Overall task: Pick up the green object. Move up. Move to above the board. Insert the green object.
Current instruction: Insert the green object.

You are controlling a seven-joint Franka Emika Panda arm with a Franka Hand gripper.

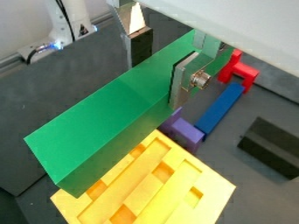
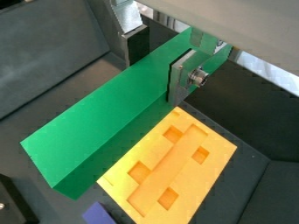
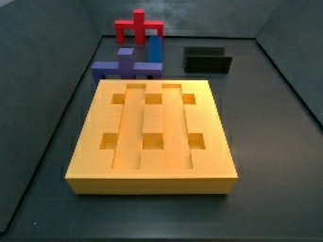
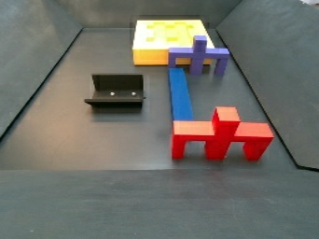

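Currently, both wrist views show the tool (image 1: 191,77) clenched on the long plain green rectangular bar (image 1: 111,118), its flat silver plates pressed against the bar's sides near its middle, with the free length of the bar reaching out over the large flat orange-yellow ridged board (image 2: 176,166) and its square holes. Neither side view shows the tool or the bar, so both are judged to be raised well above the dark surface (image 3: 284,142); the step in hand is most likely the transfer to above the board, just ahead of insertion. To do it well, keep the grasp firm, since a bar held near its middle can pivot between the pads. Select one long groove and bring the bar lengthwise over it, with the bar's faces parallel to the groove's edges, before any descent. Descend slowly and stop if the bar rides on a ridge. Keep the path clear of the blue-purple block (image 3: 127,66), the red cross-shaped piece (image 3: 138,28) and the small black box (image 3: 209,60), which stand at the far side of the board in a side view.
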